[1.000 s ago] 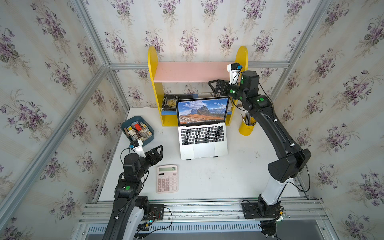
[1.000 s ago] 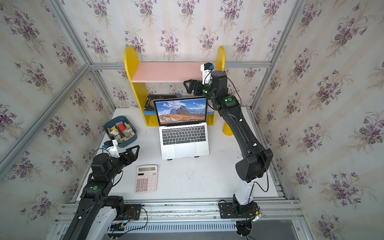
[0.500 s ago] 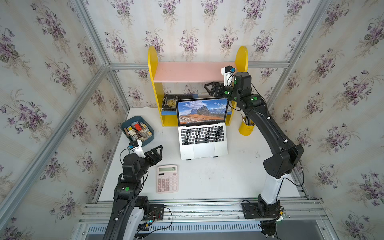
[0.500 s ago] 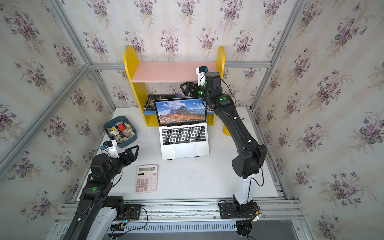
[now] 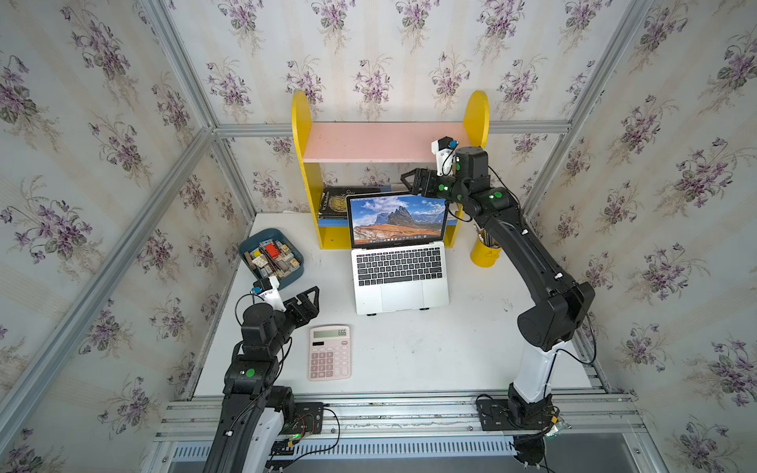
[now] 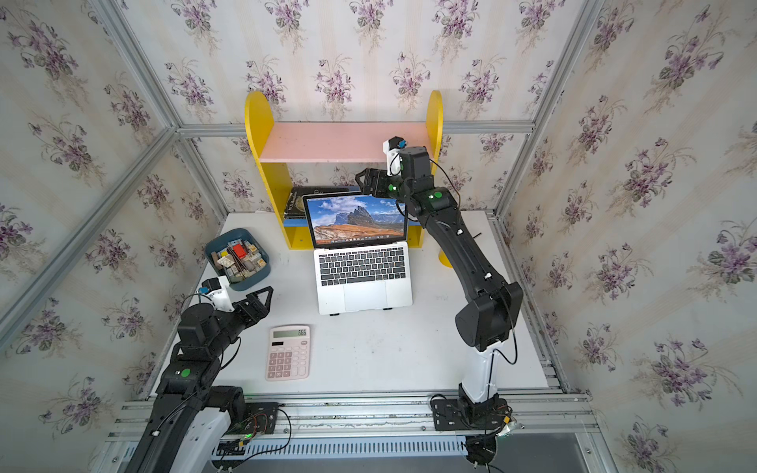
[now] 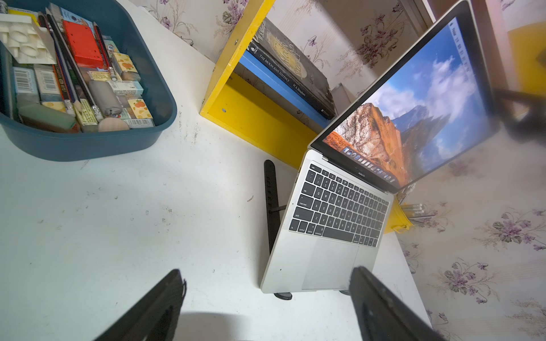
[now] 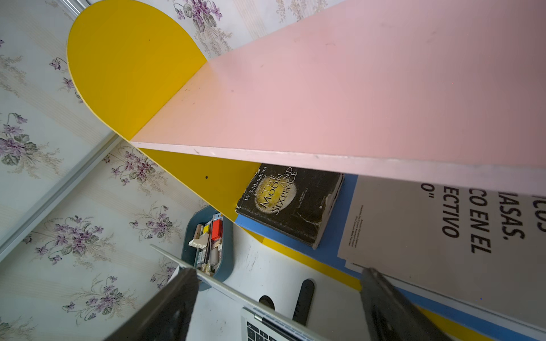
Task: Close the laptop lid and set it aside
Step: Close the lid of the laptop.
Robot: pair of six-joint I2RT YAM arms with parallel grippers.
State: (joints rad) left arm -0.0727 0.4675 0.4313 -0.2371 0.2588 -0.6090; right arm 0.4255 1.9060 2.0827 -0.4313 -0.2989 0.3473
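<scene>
**A:** The laptop point(image 5: 399, 282) sits open on a black stand point(image 7: 270, 195) in the middle of the worktop point(image 5: 430, 360), just in front of the yellow shelf point(image 5: 301, 123). The laptop lid point(image 5: 396, 219) is raised, with the screen lit.

**B:** Our right hand point(image 5: 411, 182) hovers at the lid's upper corner on our right side, jaws apart and nothing between them. Our left hand point(image 5: 305, 301) is spread and empty too, low near the calculator point(image 5: 329, 354).

**A:** What could go wrong for us here?

**B:** Pressing from one corner might twist the laptop on its stand or slide it off. The pink board point(image 8: 354, 88) lies close by the right hand, so a high swing could clip it. The yellow pencil cup point(image 5: 483, 258) stands beside our forearm and could be knocked over.

**A:** And what can't we make out?

**B:** We can't tell whether a finger touches the lid. The right wrist view shows the lid's edge passing one finger, but contact is unclear. The lid's outer face is hidden, the laptop covers most of the stand, and our arm partly hides the cup.
</scene>
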